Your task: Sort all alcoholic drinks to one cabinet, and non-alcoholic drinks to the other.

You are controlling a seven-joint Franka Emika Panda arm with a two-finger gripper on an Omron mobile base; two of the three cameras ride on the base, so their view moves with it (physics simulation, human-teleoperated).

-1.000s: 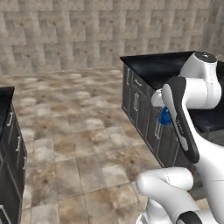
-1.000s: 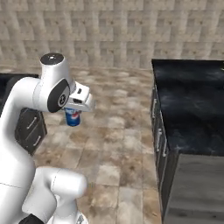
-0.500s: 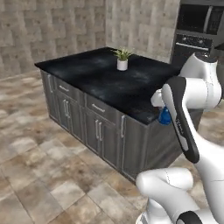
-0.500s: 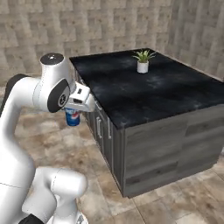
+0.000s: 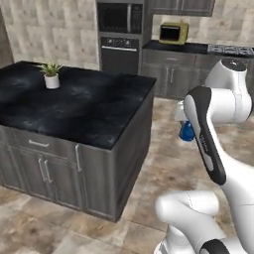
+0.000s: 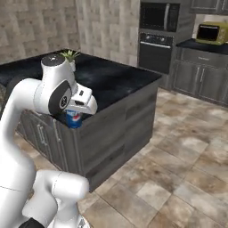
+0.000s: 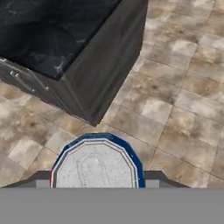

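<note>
Mid-transport: gripper [image 6: 76, 111] is clamped on the blue soda can [image 6: 74, 119], carried in the air above the tile floor beside the dark kitchen island [image 5: 89, 106]; the hand view looks down on the can's silver lid. The can is not yet in a cabinet. Grey wall cabinets are in view but no other drinks can be made out, so how far the sorting stands overall is unclear; at least this can is left to place.
</note>
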